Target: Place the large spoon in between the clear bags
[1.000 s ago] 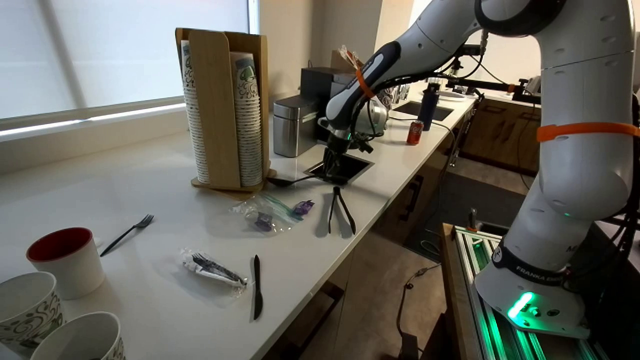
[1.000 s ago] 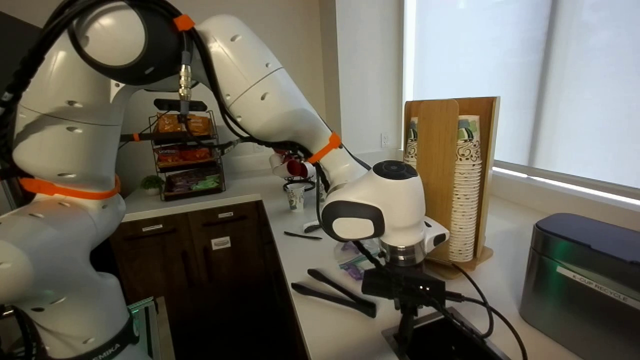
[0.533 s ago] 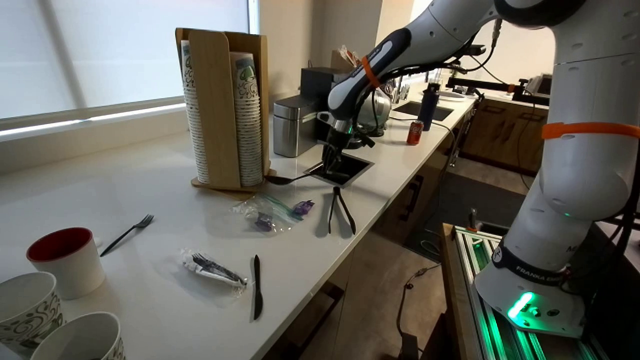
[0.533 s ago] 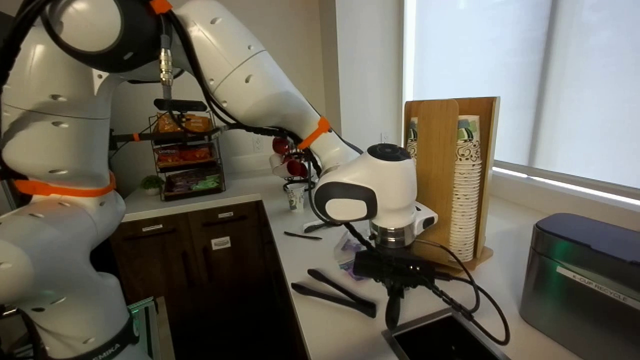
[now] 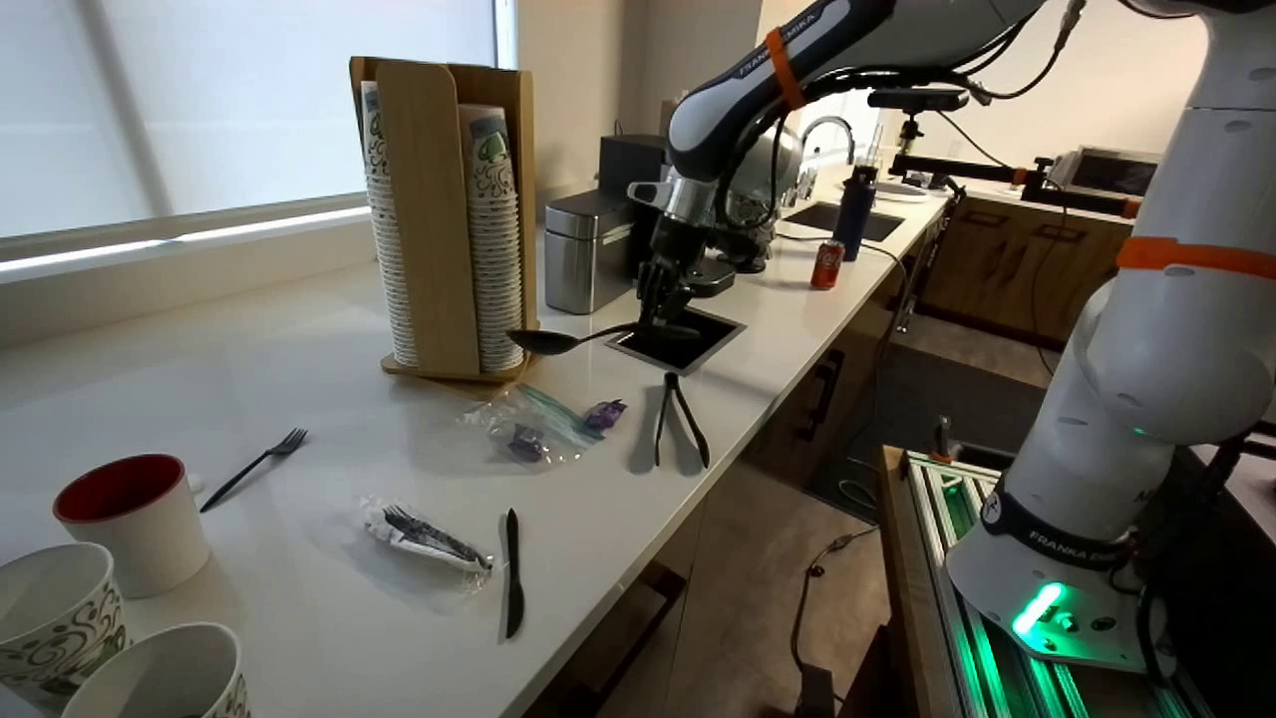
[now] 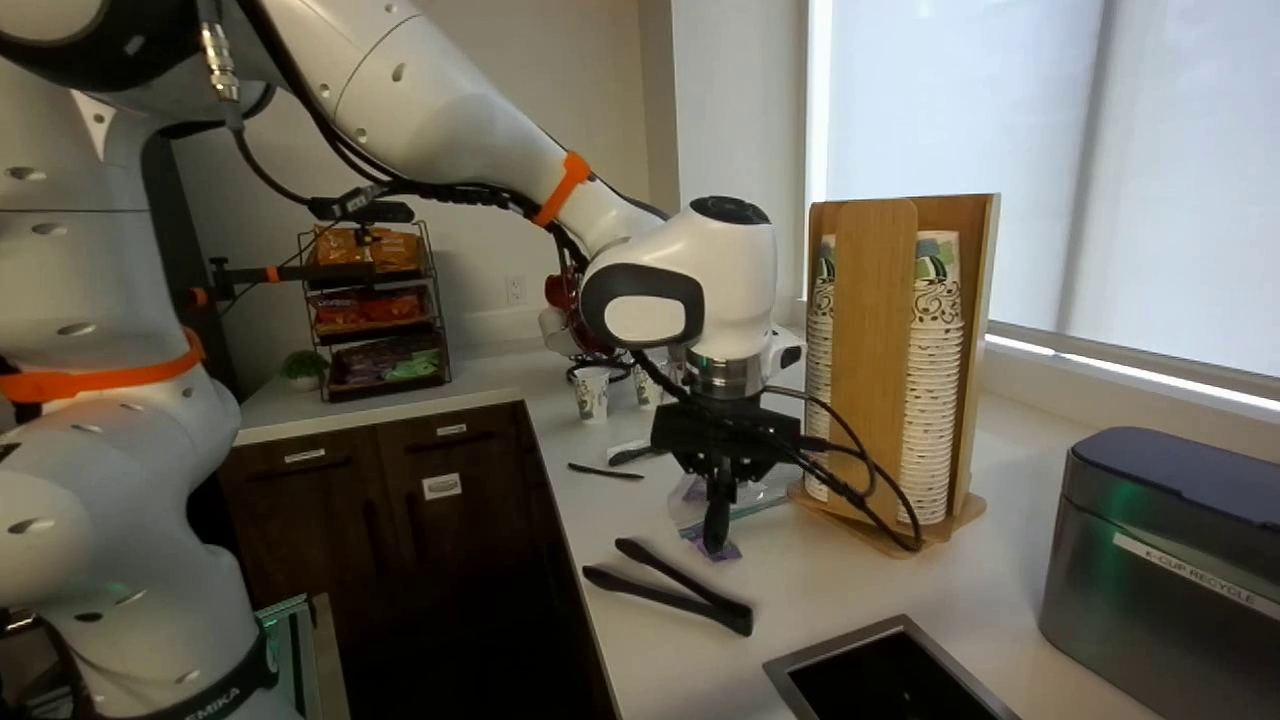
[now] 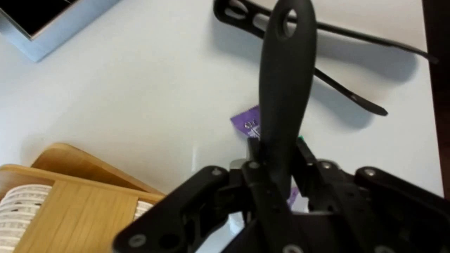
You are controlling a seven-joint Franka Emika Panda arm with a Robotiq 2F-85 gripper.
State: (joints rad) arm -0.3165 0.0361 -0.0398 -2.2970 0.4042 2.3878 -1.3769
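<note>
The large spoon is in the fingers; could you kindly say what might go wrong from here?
The large spoon, held by its handle, might twist in the fingers. Its bowl overlaps the wooden cup holder in an exterior view and could knock it if near. The gap between the clear zip bag and the clear bag of black cutlery looks narrow, so the spoon may land on one.

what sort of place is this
Most likely an office break room or kitchenette: there's a wooden cup dispenser, a metal bin labelled K-CUP RECYCLE, and a tiered snack rack.
</note>
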